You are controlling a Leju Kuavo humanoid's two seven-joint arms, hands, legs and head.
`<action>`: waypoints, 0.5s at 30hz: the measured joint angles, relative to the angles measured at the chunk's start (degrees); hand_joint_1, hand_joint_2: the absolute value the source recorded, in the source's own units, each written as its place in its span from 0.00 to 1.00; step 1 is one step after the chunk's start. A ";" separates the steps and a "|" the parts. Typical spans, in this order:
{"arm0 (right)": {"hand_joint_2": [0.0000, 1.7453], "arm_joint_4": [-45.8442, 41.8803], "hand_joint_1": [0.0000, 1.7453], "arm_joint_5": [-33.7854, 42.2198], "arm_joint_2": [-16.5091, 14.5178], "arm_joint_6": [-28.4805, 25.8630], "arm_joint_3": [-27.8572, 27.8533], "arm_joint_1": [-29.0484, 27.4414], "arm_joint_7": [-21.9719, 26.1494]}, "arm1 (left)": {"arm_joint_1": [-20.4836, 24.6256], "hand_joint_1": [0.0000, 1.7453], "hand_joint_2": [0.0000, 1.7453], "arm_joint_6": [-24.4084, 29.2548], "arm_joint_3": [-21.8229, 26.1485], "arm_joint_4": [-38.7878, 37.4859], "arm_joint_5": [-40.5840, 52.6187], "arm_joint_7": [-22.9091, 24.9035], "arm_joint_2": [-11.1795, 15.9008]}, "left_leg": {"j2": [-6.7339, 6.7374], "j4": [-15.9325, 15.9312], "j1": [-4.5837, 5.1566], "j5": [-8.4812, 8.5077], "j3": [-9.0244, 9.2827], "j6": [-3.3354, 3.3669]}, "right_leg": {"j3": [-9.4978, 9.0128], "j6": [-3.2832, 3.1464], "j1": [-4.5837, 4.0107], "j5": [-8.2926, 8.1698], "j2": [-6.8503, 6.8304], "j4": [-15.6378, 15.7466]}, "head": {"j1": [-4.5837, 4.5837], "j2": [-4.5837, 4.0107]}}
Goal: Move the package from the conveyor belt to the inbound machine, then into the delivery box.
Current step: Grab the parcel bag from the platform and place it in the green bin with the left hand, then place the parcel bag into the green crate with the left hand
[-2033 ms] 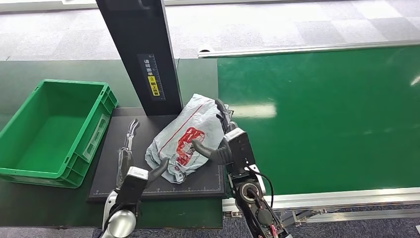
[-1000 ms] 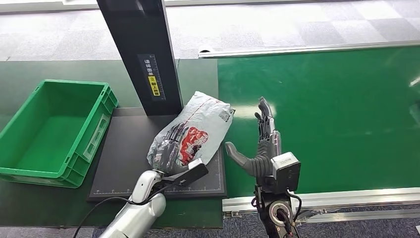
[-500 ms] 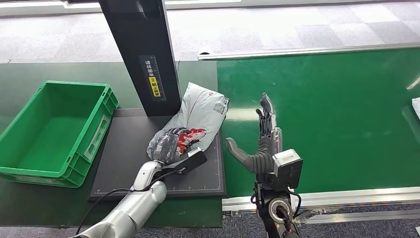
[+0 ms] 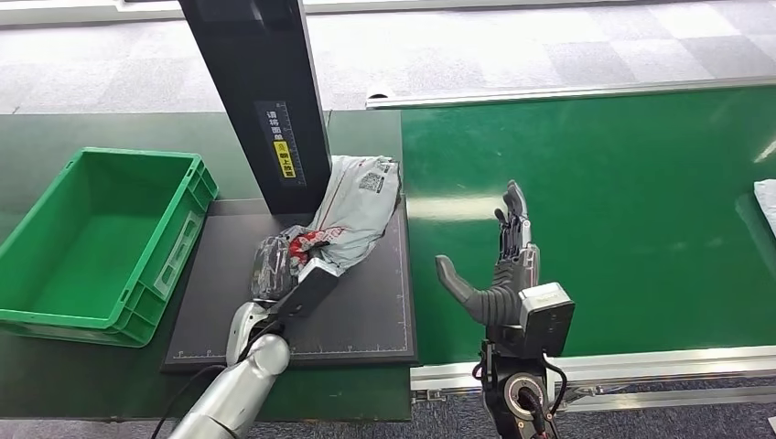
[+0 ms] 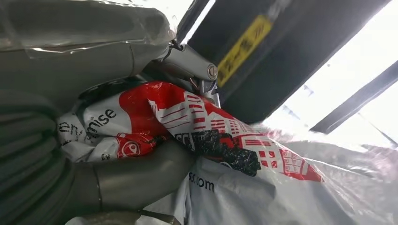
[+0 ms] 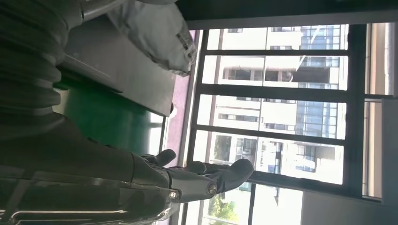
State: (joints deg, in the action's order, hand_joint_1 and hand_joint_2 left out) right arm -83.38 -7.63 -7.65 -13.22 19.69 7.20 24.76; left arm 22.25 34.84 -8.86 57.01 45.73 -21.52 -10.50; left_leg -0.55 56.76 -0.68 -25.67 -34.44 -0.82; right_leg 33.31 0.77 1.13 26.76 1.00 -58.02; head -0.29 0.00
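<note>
The package (image 4: 352, 212), a grey plastic mailing bag with red and black print, lies on the black platform (image 4: 366, 315) of the inbound machine, its far end leaning against the foot of the machine's dark upright post (image 4: 265, 91). The near end of the bag is bunched up inside the left hand (image 4: 279, 270), which grips it from the robot's side; the rest of the bag stretches away from the hand toward the post and the edge of the conveyor belt (image 4: 622, 201). In the left wrist view the thick grey thumb (image 5: 141, 180) and the darker fingers (image 5: 187, 63) close around the crumpled, red-printed part of the package (image 5: 197, 136), with the post and its yellow label (image 5: 244, 44) just behind. The left arm comes up from below, the forearm low over the near edge of the platform.

The right hand (image 4: 501, 274) is held over the green belt, well apart from the package, holding nothing. Its fingers point straight away from the robot, side by side, and the thumb sticks out toward the platform. In the right wrist view the fingers (image 6: 220, 176) lie stretched out.

A green crate (image 4: 55, 311) sits on the counter (image 4: 110, 128) to the left of the platform.
</note>
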 joint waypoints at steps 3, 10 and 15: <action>1.00 -0.58 0.00 -0.10 0.23 -1.19 -0.88 -1.40 0.72 | -4.35 1.00 1.00 3.14 0.62 12.63 -7.43 -5.76 0.57 | 0.04 0.00 0.00 -0.02 -0.08 0.00 | 0.09 0.00 0.00 0.01 0.01 0.00 | 0.01 0.00; 1.00 -2.22 0.00 -0.27 0.74 -2.55 -2.92 -4.24 1.45 | -12.16 1.00 1.00 5.12 7.78 37.76 -17.26 -16.89 0.13 | 0.04 0.00 -0.01 -0.05 -0.20 -0.02 | 0.23 -0.01 -0.01 0.03 0.01 0.01 | 0.00 0.00; 1.00 -3.35 0.00 -0.45 0.74 -2.83 -3.36 -5.21 1.60 | -13.17 1.00 1.00 5.13 13.99 43.82 -13.15 -16.52 -1.37 | 0.00 0.00 -0.01 -0.04 -0.18 -0.01 | 0.19 -0.01 -0.01 0.03 0.01 0.01 | 0.01 0.00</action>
State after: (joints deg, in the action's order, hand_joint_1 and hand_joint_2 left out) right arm -86.73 -8.08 -6.91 -16.05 16.33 1.99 26.35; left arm 9.08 39.98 5.12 100.83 32.58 -38.03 -11.87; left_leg -0.55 56.76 -0.68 -25.71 -34.61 -0.82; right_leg 33.49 0.76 1.12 26.78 1.01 -58.01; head -0.28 0.00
